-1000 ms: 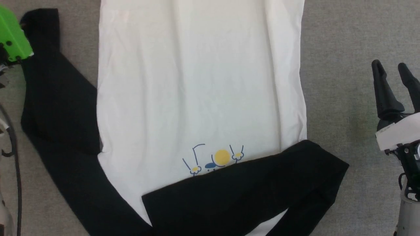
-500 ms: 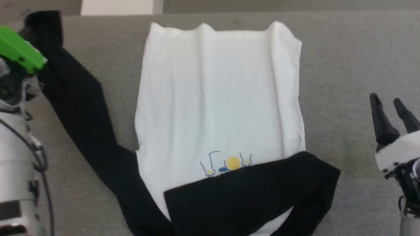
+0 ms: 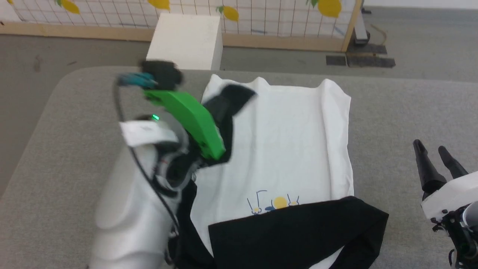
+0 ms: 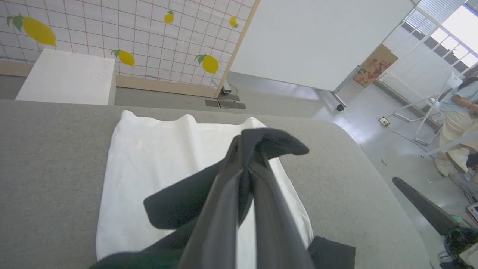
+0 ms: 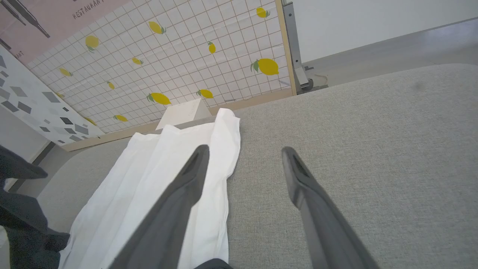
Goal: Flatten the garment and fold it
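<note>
— What is seen of the room and the work surface?
— A grey padded surface (image 3: 56,157) is spread across the head view. A lemon-printed grid panel (image 3: 261,15) and a white block (image 3: 185,41) are set on the floor behind it.

— And on the left side?
— The left gripper (image 4: 244,172) is seen pressed fully together on a black sleeve (image 4: 269,144) of the garment (image 3: 283,142), and the cuff end is held up above the white body. That pinch is made plain in the left wrist view. In the head view the fingertips are masked by the green wrist housing (image 3: 190,123).

— Where is the garment laid?
— It is laid at the middle of the surface, with the white body stretched away towards the far edge. The other sleeve (image 3: 298,231) is folded across the near part of the body, just below the cartoon print (image 3: 274,203).

— What is found on the right?
— The right gripper (image 3: 435,158) is held spread wide, with nothing between its fingers. It is placed to the right of the garment and apart from it, as is confirmed in the right wrist view.

— Are any containers seen?
— A cardboard box (image 4: 375,65) is leaned against the far wall in the left wrist view, and a seated person (image 4: 457,108) is seen further right. The contents of the box cannot be told.
</note>
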You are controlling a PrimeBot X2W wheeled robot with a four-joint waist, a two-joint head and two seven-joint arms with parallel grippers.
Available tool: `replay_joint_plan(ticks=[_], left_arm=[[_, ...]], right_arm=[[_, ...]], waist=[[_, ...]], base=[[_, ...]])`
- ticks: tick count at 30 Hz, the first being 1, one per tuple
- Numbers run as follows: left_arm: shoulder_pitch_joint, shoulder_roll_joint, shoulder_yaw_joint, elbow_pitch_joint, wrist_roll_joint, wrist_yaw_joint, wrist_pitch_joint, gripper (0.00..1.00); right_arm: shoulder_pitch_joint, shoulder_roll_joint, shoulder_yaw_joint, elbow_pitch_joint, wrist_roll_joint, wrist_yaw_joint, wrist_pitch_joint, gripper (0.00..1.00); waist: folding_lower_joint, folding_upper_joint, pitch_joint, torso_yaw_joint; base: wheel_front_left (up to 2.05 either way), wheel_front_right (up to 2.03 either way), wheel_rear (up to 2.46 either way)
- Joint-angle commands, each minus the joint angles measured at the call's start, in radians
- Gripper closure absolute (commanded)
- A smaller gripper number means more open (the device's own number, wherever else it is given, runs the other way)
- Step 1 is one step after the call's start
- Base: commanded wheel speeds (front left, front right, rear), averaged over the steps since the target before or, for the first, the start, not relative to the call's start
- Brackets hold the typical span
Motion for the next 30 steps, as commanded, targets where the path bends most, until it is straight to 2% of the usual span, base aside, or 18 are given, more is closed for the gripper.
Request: replay_joint_plan(ticks=[1,8,16,23,24,25,26,30], left_arm=[[0.036,-0.012,-0.044,-0.001,0.007,0.003,0.009,1.0],[0.122,-0.031,-0.31,0.108,0.037,-0.002,0.027,1.0],[0.174,-0.032,-0.488,0.256,0.025,0.007,0.005,1.0],[0.183,-0.032,-0.613,0.336,-0.006,0.002,0.098,1.0],[0.179,-0.032,-0.624,0.348,-0.01,0.001,0.12,0.78],[0.177,-0.032,-0.622,0.349,-0.024,0.002,0.13,0.3],[0.174,-0.032,-0.613,0.344,-0.046,0.006,0.137,0.0],[0.141,-0.032,-0.565,0.305,-0.116,0.011,0.174,0.0]], right_arm=[[0.011,0.0,0.004,0.001,0.01,-0.001,0.002,0.0],[0.012,0.0,0.028,0.012,0.019,-0.001,0.001,0.0],[0.022,0.0,0.027,0.021,0.022,-0.001,-0.008,0.0],[0.018,0.0,0.027,0.026,0.026,-0.001,-0.016,0.0],[0.015,0.0,0.027,0.029,0.027,-0.001,-0.017,0.0],[0.013,0.0,0.027,0.031,0.027,-0.001,-0.019,0.0],[0.013,0.0,0.029,0.034,0.028,-0.001,-0.021,0.0],[0.021,0.0,0.028,0.047,0.029,-0.001,-0.028,0.0]], waist=[[0.0001,0.0,-0.038,0.013],[0.0001,0.0,-0.035,-0.055],[0.0001,0.0,-0.015,-0.11],[0.0001,0.0,-0.008,-0.117],[0.0001,0.0,-0.01,-0.116],[0.0001,0.0,-0.011,-0.114],[0.0001,0.0,-0.013,-0.111],[0.0001,0.0,-0.036,-0.095]], base=[[0.0,0.0,0.0],[0.0,0.0,0.0],[0.0,0.0,0.0],[0.0,0.0,0.0],[0.0,0.0,0.0],[0.0,0.0,0.0],[0.0,0.0,0.0],[0.0,0.0,0.0]])
